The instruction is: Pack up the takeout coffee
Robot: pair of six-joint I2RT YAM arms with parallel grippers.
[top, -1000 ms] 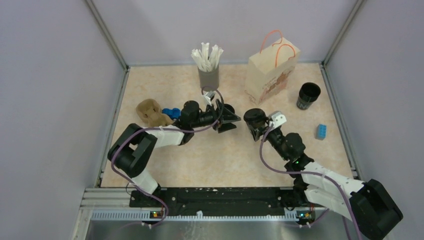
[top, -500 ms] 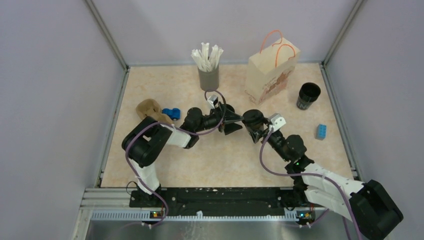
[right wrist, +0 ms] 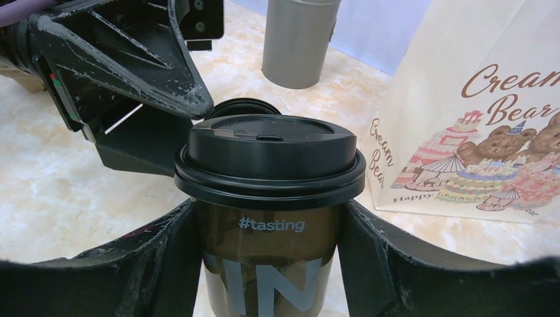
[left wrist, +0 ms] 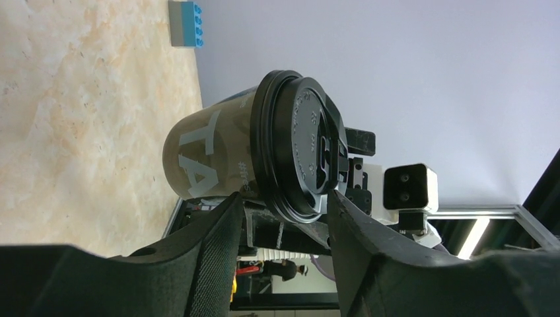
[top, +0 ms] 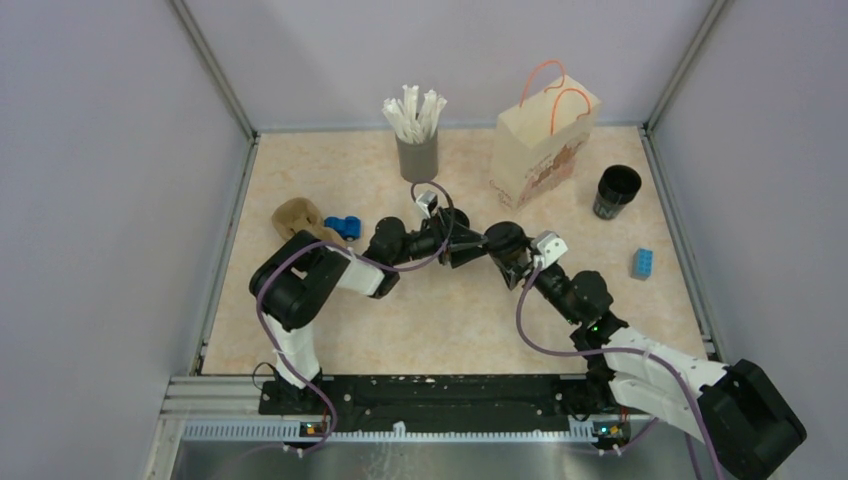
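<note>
The takeout coffee [top: 507,240] is a dark cup with pale print [right wrist: 271,264] and a black lid [right wrist: 269,152], upright at mid table. My right gripper [right wrist: 267,211] is shut on the cup's body just under the lid rim, one finger on each side. My left gripper [top: 475,245] reaches in from the left, turned on its side. In the left wrist view the lid [left wrist: 304,152] has its lower edge just between that gripper's [left wrist: 280,201] fingertips. Its jaws stand apart, one beside the cup wall [left wrist: 211,152] and one by the lid's top.
A printed paper bag [top: 540,145] with orange handles stands at the back right, a grey holder of white straws [top: 417,155] at back centre. An open black cup [top: 617,190] and a blue brick [top: 641,262] sit at right. A brown cardboard cup carrier and a blue toy [top: 345,227] lie left.
My left gripper has swung right to the held cup, and its jaws have narrowed around the lid's edge. The right gripper with the cup has shifted slightly left.
</note>
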